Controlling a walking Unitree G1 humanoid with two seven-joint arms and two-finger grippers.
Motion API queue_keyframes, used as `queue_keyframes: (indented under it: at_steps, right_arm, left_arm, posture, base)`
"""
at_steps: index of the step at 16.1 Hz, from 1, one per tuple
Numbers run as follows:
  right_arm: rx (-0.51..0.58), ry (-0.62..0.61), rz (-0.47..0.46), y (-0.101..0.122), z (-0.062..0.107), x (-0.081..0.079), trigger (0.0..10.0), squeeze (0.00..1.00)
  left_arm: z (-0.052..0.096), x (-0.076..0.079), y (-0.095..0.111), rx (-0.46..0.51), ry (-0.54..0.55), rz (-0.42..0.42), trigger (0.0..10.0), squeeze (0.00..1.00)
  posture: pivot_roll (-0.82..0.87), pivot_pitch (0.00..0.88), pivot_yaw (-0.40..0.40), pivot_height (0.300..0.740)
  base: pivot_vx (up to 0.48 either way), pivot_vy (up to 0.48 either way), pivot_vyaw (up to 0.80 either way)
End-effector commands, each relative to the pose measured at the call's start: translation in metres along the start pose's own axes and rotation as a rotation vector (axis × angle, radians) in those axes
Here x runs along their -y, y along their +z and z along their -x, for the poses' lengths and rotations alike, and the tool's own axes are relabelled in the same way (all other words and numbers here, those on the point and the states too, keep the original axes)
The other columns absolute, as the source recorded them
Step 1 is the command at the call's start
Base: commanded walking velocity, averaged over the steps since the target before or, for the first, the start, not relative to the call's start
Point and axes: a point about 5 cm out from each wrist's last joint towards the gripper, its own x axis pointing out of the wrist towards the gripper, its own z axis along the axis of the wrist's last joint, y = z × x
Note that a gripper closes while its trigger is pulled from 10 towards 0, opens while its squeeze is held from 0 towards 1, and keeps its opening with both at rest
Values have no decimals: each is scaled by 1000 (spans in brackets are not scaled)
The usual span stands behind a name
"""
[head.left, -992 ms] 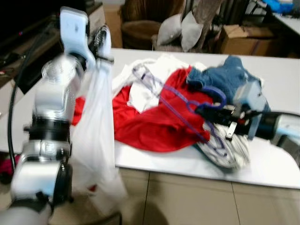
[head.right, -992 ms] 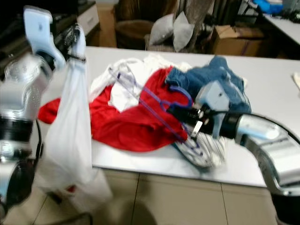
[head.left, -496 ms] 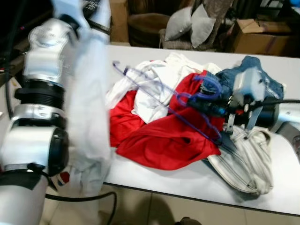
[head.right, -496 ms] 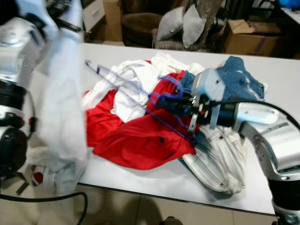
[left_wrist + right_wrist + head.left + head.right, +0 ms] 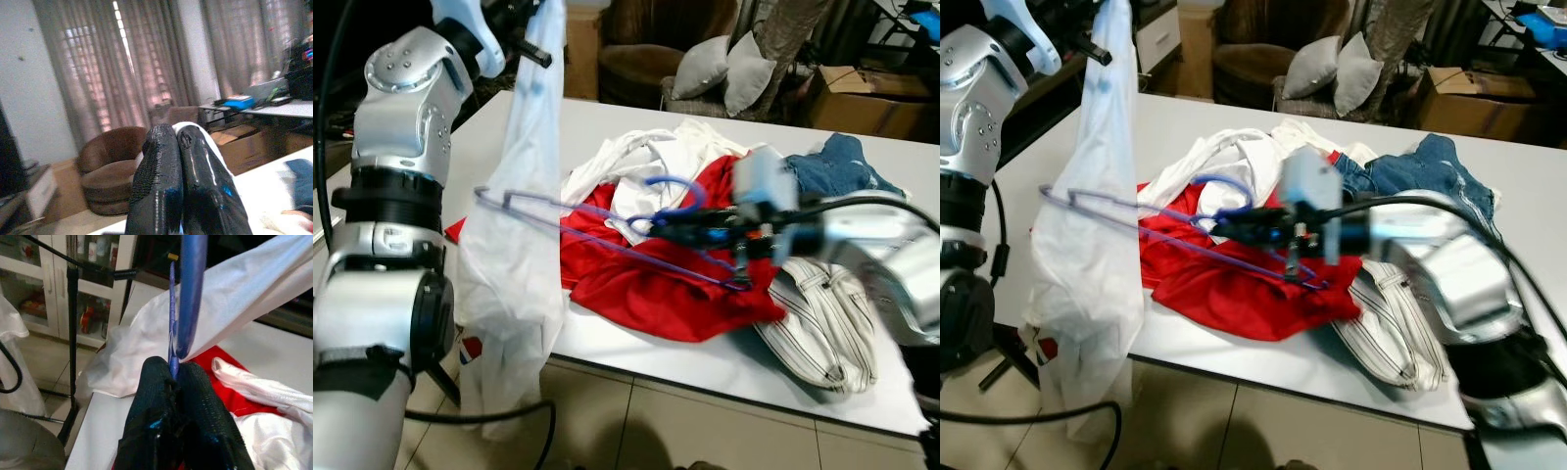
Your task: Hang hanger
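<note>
My left gripper (image 5: 530,22) is raised at the upper left, shut on the top of a white garment (image 5: 514,245) that hangs down past the table edge. In the left wrist view its fingers (image 5: 161,161) are pressed together over white cloth. My right gripper (image 5: 664,224) reaches in from the right over the clothes pile, shut on a blue-violet wire hanger (image 5: 675,181) just under its hook. The hanger's far corner lies against the hanging garment. The right wrist view shows that gripper (image 5: 173,369) clamped on the hanger (image 5: 188,293).
On the white table (image 5: 705,362) lies a pile: a red garment (image 5: 656,294), white cloth (image 5: 626,162), denim (image 5: 842,166) and a striped piece (image 5: 822,323). Behind stand a brown armchair (image 5: 636,69), grey cushions (image 5: 724,83) and a cardboard box (image 5: 862,93). A cable (image 5: 509,416) hangs in front of the tiled floor.
The camera has shifted. My right gripper has carried the hanger leftward over the pile, and its far corner now reaches the white garment. The left gripper still holds the garment up.
</note>
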Motion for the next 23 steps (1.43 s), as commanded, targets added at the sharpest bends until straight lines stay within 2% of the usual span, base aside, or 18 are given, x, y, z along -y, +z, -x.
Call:
queue_keyframes:
  at_steps: [1,2,3,5,6,7,8,9,10,11,13,16,18,19,20,21,22,23]
  right_arm:
    - [-25,1,27,1,-4,5,10000,0]
    - [-48,-12,36,0,-11,13,10000,0]
    - [-72,-81,58,2,-23,34,10000,0]
    - [-91,-195,114,9,-33,60,10000,0]
    - [-122,-351,180,17,-35,87,10000,0]
    - [-112,-469,211,28,-32,103,10000,0]
    - [69,-795,221,74,-10,137,10000,0]
    - [142,-879,221,90,-2,144,10000,0]
    - [305,-930,202,118,13,151,10000,0]
    - [394,-938,219,133,21,152,10000,0]
    - [392,-877,237,132,18,151,10000,0]
    - [241,-701,262,87,-10,142,10000,0]
    - [184,-588,265,61,-18,131,10000,0]
    - [136,-493,267,41,-18,122,10000,0]
    - [100,-375,291,28,-15,111,10000,0]
    - [38,-218,309,14,-5,95,10000,0]
    - [-17,-154,331,7,9,86,10000,0]
    - [-17,-154,331,7,9,86,10000,0]
  left_arm:
    - [1,2,11,37,-25,14,10000,0]
    - [4,3,18,65,-43,34,10000,0]
    - [10,5,31,113,-76,66,10000,0]
    - [16,7,45,166,-112,90,10000,0]
    - [20,6,58,223,-118,102,10000,0]
    - [22,4,66,258,-107,99,10000,0]
    - [30,-8,87,361,-45,98,10000,0]
    - [33,-12,94,391,-22,97,10000,0]
    - [43,-22,105,444,27,96,10000,0]
    - [53,-28,112,486,63,93,10000,0]
    - [63,-31,117,515,86,85,10000,0]
    - [61,-23,93,420,103,79,10000,0]
    - [56,-14,63,281,135,58,10000,0]
    - [57,-6,34,146,159,32,10000,0]
    - [60,-1,9,28,189,5,10000,0]
    - [69,-1,-20,-120,248,-41,10000,0]
    - [80,-5,-43,-251,281,-118,10000,0]
    - [80,-5,-43,-251,281,-118,10000,0]
  posture:
    - [-115,0,17,740]
    - [-109,0,10,740]
    - [-106,0,4,740]
    - [-104,0,4,740]
    - [-104,0,3,740]
    - [-104,0,3,740]
    - [-90,0,-17,740]
    - [-90,0,-17,740]
    - [-83,0,-29,740]
    - [-78,0,-39,740]
    - [-76,0,-43,740]
    - [-78,0,-37,740]
    - [-86,0,-26,740]
    - [-90,0,-22,740]
    - [-95,0,-17,740]
    - [-107,0,-1,740]
    - [-114,0,6,740]
    - [-114,0,6,740]
  base:
    - [0,0,0]
    - [0,0,0]
    - [0,0,0]
    - [0,0,0]
    - [0,0,0]
    - [0,0,0]
    - [0,0,0]
    - [0,0,0]
    - [0,0,0]
    - [0,0,0]
    - [0,0,0]
    - [0,0,0]
    - [0,0,0]
    - [0,0,0]
    - [0,0,0]
    - [0,0,0]
    - [0,0,0]
    - [0,0,0]
